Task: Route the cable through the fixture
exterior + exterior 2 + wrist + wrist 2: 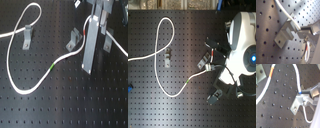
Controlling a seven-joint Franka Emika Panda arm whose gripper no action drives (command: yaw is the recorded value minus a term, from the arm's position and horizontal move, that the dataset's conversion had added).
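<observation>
Surface: a black perforated desk (75,105) with a regular grid of small holes, seen in both exterior views. Little of the room is shown; only cluttered edges past the board's far side.

Count: one cable (31,85), three small grey metal fixtures, one arm.

From the first exterior view's left: the white cable enters at the edge, rises into a tall loop, and passes the left fixture (26,34). It then sweeps down into a wide curve low on the desk. A green band (53,65) is noted on the rising run. The cable climbs toward the middle fixture (75,37), where a red mark (85,33) is seen just beside the gripper (95,22). A further white run curves off to the first exterior view's right.

In the second exterior view a third fixture (216,94) lies below the white arm (243,40).

In the first wrist view the cable crosses a fixture's top; the jaws are clenched on the cable beside it.
</observation>
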